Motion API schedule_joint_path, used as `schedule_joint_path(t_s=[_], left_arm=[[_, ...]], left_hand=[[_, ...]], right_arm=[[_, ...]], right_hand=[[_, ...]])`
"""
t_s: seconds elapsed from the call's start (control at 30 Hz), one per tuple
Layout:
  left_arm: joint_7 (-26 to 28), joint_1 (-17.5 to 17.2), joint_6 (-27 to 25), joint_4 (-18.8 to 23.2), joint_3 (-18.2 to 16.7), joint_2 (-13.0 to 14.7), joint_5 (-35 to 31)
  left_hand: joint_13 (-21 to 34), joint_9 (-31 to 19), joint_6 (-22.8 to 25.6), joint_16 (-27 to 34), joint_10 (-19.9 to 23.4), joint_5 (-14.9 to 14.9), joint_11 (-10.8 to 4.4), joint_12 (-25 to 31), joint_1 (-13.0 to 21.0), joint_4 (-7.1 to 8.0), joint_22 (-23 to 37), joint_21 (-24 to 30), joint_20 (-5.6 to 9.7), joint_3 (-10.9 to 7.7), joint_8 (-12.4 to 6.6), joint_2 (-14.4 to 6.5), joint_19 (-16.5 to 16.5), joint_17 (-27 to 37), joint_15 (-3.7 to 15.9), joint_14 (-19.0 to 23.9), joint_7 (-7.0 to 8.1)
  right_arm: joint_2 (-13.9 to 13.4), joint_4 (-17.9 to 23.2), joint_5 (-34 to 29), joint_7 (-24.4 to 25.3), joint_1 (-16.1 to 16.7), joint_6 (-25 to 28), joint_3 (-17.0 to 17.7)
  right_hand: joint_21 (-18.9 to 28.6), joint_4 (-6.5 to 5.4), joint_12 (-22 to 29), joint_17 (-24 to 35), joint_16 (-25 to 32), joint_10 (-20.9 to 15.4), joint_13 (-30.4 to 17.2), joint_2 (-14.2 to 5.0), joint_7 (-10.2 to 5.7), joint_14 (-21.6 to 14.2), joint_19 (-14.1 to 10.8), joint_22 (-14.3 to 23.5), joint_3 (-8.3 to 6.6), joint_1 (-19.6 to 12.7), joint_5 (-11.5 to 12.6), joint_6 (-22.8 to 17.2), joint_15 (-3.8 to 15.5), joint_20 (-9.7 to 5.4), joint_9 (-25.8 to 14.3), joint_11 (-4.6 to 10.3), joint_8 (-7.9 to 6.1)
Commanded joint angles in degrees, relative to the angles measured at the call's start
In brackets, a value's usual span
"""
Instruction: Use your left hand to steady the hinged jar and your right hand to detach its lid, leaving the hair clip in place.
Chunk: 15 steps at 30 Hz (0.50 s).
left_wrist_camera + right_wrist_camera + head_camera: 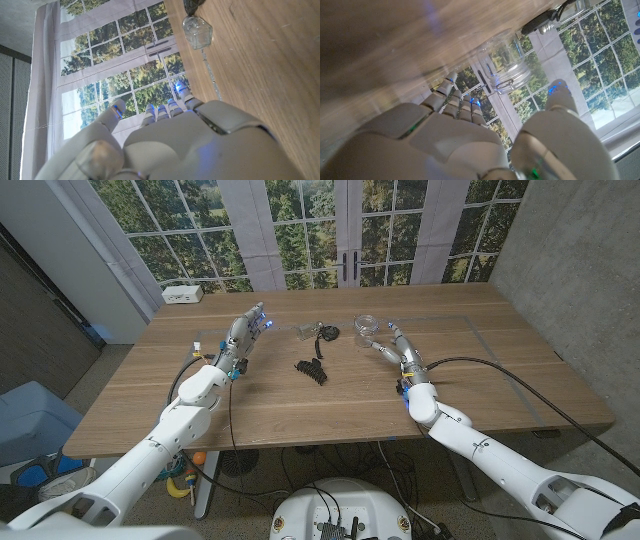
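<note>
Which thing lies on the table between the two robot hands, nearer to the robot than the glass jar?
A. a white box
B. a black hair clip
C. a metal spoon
B: the black hair clip lies mid-table, nearer the robot than the glass jar.

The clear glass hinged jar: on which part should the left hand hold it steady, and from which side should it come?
Probably the round wall of the clear glass hinged jar, below the wire clasp. The left hand would come from its own side, past the black hair clip. The right hand already stands close on the jar's other side, and the rim should stay free for the lid work.
</note>
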<state>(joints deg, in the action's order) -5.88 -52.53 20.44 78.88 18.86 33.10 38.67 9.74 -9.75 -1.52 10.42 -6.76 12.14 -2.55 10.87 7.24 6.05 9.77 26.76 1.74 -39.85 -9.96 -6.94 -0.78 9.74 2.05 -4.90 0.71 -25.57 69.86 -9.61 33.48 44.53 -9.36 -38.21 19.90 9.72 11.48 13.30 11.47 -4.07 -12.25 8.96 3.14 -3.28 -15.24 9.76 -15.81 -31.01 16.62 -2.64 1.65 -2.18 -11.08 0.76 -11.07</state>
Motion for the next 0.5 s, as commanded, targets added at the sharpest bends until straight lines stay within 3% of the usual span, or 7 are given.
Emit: schedule_joint_path(t_s=[0.03,0.5], left_arm=[[0.1,-0.4,0.3,0.6,-0.2,0.2,0.1],[0.1,-0.5,0.3,0.9,-0.4,0.5,0.1]], left_hand=[[0.3,-0.1,-0.1,0.2,0.2,0.4,0.13,0.2,-0.6,-0.28,0.1,-0.1,0.52,-0.14,-0.38,-2.5,0.3,0.1,0.12,0.4,-0.24],[0.3,-0.1,-0.1,0.2,0.3,0.5,0.11,0.2,-0.8,-0.31,0.1,-0.3,0.47,-0.24,-0.39,-2.6,0.4,0.1,0.03,0.7,-0.57]], right_arm=[[1.5,-2.9,-0.5,0.6,-2.8,2.4,-1.7],[4.1,-7.0,-0.6,2.7,-5.6,6.1,-3.7]], right_hand=[[-0.4,-0.28,0.2,0.2,0.7,0.0,-0.3,-0.18,0.45,-0.2,-0.1,0.2,0.53,-0.8,0.6,0.2,-0.17,-0.04,-0.2,0.08,-0.47],[-2.2,-1.16,0.1,1.0,0.9,1.4,-0.6,-0.32,1.54,1.1,1.9,0.3,1.74,-1.4,1.2,2.0,-1.25,1.59,-0.4,-0.88,-0.18]])
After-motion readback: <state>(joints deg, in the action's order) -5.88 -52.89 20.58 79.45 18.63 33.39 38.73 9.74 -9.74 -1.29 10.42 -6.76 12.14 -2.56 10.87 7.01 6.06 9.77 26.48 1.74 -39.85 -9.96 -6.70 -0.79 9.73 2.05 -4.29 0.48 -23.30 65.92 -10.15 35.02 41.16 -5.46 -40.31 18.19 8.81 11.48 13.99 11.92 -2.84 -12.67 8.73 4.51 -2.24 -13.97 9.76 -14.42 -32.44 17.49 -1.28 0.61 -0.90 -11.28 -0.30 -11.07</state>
